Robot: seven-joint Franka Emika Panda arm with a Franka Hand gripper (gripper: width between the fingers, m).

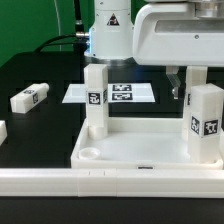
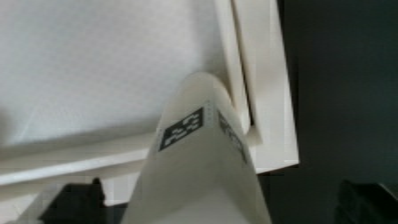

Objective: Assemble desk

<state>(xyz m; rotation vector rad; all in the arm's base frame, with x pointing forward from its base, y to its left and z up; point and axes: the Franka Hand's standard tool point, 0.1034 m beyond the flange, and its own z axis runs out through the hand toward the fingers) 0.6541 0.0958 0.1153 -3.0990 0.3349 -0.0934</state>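
1. Exterior view: tabletop (image 1: 130, 152) lies on black surface (image 1: 45, 135), w/ left leg (image 1: 96, 100) & right leg (image 1: 207, 122) upright in its far corners. Spare leg (image 1: 30, 97) lies flat at the exterior view's left. Hand (image 1: 187, 85) sits just above the right leg.
2. Wrist view: hand (image 2: 217, 200) wide open, holding nothing; right leg (image 2: 192, 150) stands betw. the fingers (image 2: 75, 200), not touching.

A robotics lab (green backdrop (image 1: 30, 25) behind): black table (image 1: 45, 70), marker board (image 1: 125, 94), mounted robot arm (image 1: 108, 25).

Blurred gripper (image 2: 217, 203), fingertips (image 2: 75, 203) edge-cropped
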